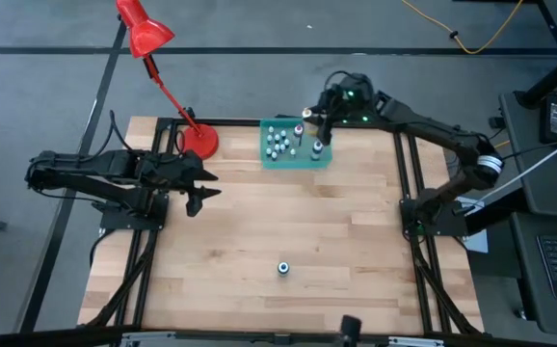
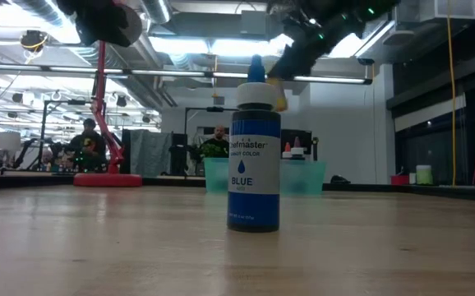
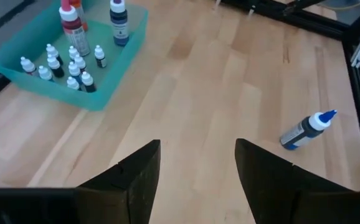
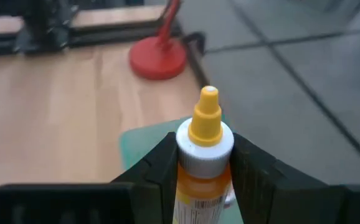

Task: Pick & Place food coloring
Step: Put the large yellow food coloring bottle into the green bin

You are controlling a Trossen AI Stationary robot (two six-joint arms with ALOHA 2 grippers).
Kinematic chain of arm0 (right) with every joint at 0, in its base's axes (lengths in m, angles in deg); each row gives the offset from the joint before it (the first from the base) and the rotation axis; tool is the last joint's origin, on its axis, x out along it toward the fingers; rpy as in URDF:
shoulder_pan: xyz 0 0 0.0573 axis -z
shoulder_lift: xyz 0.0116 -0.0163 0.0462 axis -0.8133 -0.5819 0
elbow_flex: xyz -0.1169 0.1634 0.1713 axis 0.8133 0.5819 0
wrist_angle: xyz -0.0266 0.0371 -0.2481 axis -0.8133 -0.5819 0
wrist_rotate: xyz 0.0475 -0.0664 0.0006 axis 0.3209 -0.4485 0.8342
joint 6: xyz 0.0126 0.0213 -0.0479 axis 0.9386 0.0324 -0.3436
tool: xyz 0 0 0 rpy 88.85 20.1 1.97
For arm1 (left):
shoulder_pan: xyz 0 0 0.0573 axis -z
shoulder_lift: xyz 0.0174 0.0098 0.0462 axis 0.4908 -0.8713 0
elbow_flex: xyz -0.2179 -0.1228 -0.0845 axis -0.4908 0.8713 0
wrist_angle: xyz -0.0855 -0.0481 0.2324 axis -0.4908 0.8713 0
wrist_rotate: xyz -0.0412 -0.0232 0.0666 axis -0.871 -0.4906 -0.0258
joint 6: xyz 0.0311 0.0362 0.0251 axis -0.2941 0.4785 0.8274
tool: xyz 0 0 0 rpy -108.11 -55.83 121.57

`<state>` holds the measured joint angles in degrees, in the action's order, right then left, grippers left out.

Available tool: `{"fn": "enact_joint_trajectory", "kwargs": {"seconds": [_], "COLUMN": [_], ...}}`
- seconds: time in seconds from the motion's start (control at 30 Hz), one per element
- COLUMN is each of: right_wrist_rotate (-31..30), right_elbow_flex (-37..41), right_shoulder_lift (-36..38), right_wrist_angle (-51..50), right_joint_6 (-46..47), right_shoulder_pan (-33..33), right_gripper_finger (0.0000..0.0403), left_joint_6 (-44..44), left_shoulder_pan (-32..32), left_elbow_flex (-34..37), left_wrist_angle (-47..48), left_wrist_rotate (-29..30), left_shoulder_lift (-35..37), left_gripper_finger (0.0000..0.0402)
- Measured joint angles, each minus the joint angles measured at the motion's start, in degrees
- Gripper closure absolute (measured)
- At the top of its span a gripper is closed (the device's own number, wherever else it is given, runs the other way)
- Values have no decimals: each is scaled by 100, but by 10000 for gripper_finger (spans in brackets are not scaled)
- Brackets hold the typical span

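A lone blue-capped dark bottle of food coloring (image 1: 283,268) stands upright on the pale wooden worktop (image 1: 259,241) near the front edge, well apart from both arms; only the low view lets me read "BLUE" on its label (image 2: 253,148).

Farther back and to one side, the left end effector (image 3: 197,168) hangs over bare wood with its two dark fingers (image 3: 139,177) spread wide and nothing between them. Its own wrist view takes in the blue-capped bottle off to one side and the tray well ahead.

Near the far edge sits a translucent teal rectangular tray (image 1: 296,156). Inside it, a cluster of tiny white-capped dark bottles (image 3: 68,65) fills one end; at the other end stand a much taller red bottle (image 3: 73,31) and a similarly tall dark blue bottle (image 3: 119,22), all upright.

The right end effector (image 1: 314,123) is over the tray's far side, above those taller bottles. Its wrist view best shows what it carries: its fingers are clamped on a yellow-tipped orange bottle with a white collar (image 4: 205,140), upright between them, with a corner of the tray just below.

Beside the tray stands a red desk lamp (image 1: 198,140), its round base on the worktop's far edge. The low view alone shows people in the room behind.
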<state>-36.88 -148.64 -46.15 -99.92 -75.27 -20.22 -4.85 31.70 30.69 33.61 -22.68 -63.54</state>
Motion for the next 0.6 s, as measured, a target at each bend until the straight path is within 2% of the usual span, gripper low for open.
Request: {"fn": "enact_joint_trajectory", "kwargs": {"seconds": [0.13,0.27,0.43,0.6], "right_wrist_rotate": [51,52,65,186], "right_elbow_flex": [1147,1988,2707,3119], "right_shoulder_lift": [327,388,388,388], "right_wrist_angle": [1418,2342,3448,4063], "right_joint_6": [144,32,-127,-153], "right_shoulder_pan": [321,475,690,965], "right_gripper_finger": [282,282,282,281], "left_joint_6": [57,23,13,-165], "left_shoulder_pan": [0,0,0,-6], "left_elbow_flex": [0,0,0,0], "left_wrist_angle": [6,2,2,0], "left_wrist_rotate": [252,564,865,1231], "left_shoulder_lift": [0,0,0,0], "left_gripper_finger": [199,200,200,200]}}
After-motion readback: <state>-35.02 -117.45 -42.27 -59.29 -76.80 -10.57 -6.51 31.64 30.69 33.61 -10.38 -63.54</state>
